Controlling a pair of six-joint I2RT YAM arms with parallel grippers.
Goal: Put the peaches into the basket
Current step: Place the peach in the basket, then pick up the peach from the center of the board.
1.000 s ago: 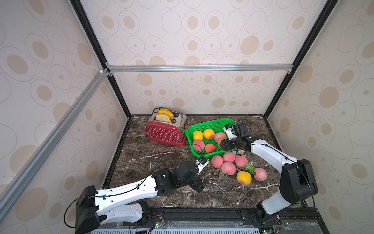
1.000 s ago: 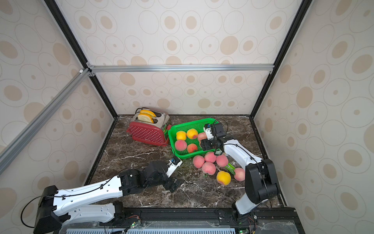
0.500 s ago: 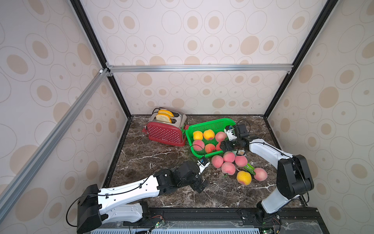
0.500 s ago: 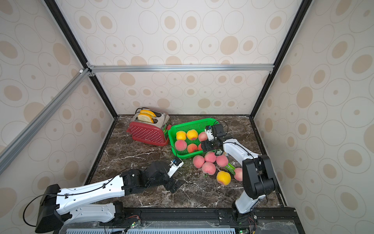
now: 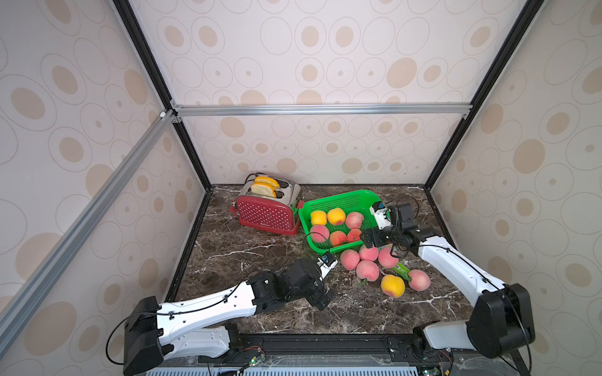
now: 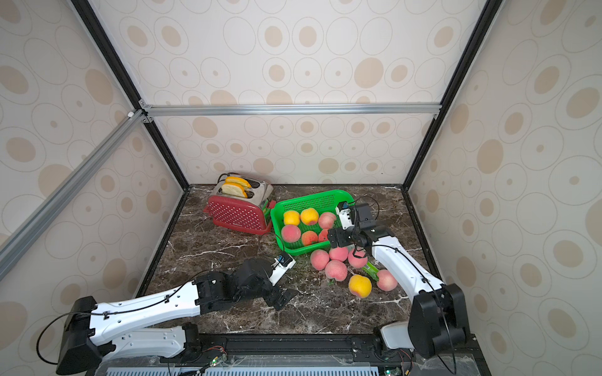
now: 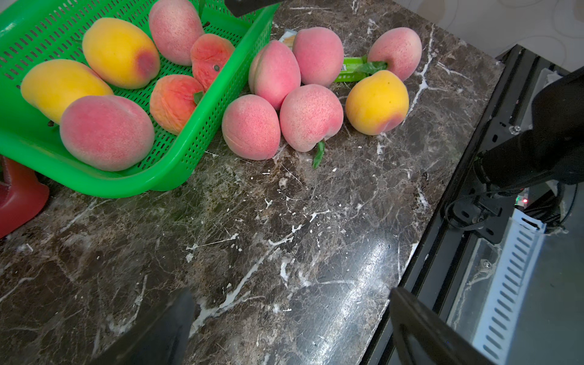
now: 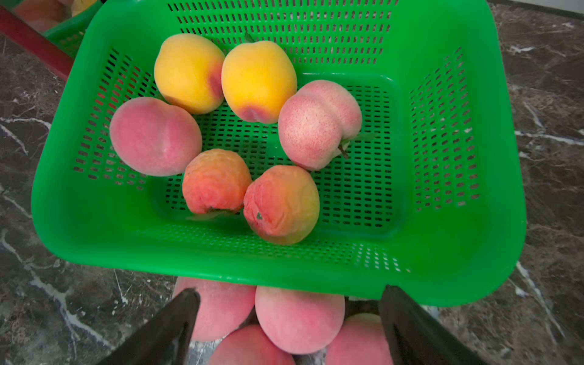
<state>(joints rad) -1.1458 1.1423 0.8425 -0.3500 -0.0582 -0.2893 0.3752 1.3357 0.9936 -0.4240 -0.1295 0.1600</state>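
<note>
Six peaches (image 8: 155, 136) down inside the green mesh basket (image 5: 338, 202): two yellow toward its far wall, two pink, two wrinkled orange-red by its near wall. Basket in the far right part of the marble bench (image 5: 247, 257), askew to the edges. Just beside it, close to the far edge, the red dotted toaster (image 5: 265, 215), with two bread slices (image 5: 262, 189) standing up in its slots.

Six loose peaches (image 5: 367, 270) bunched on the bench just outside the basket's near wall, five pink and one yellow, most pressed against a neighbour. A flat green packet (image 5: 401, 270) wedged among them, partly hidden under the fruit.

Right end effector (image 8: 289, 294) above the basket's near rim, with loose pink fruit showing below it. Fingers spread wide, nothing between them.

Left end effector (image 7: 290, 300) well above bare marble near the front edge, well apart from the fruit. Likewise spread wide and empty.
</note>
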